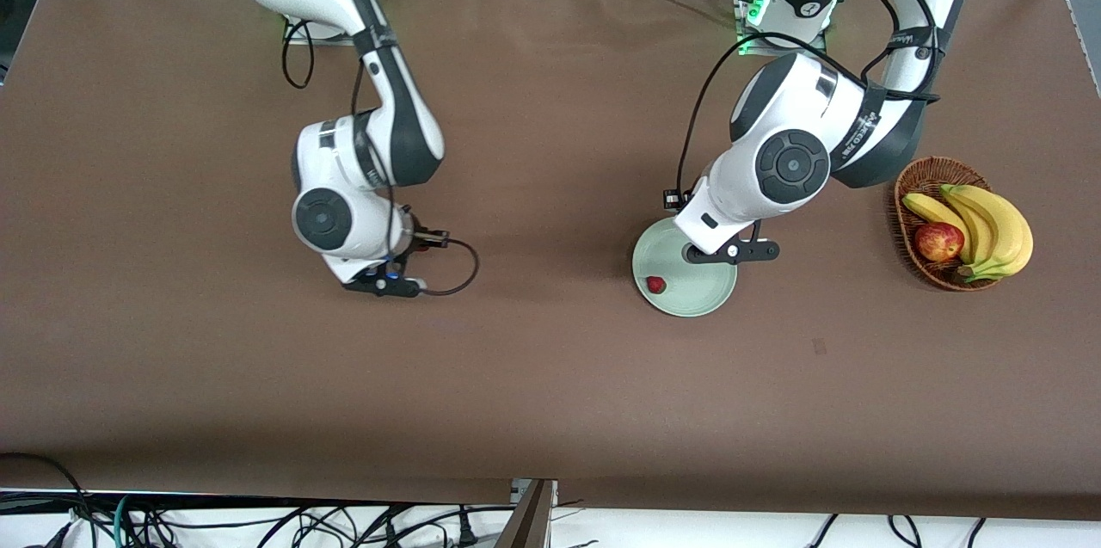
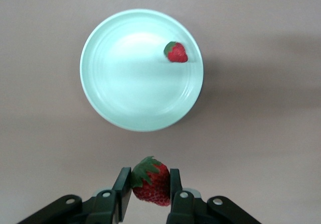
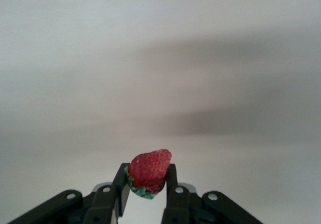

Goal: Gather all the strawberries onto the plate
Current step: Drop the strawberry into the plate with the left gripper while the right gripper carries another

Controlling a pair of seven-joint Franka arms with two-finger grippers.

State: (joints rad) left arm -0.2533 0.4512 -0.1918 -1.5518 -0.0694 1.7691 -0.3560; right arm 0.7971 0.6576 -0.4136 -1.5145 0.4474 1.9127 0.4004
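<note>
While one small red strawberry with a green cap lies inside the round pale mint-green plate close to its rim, the brown wicker basket toward the left arm's end of the table holds yellow bananas and a red apple. Above the plate, the left gripper points down with its black fingers pinched on a second red strawberry, leafy cap up. Toward the right arm's end, the right gripper hangs low over bare brown tablecloth, clamped on a third red strawberry with its green cap turned downward.
</note>
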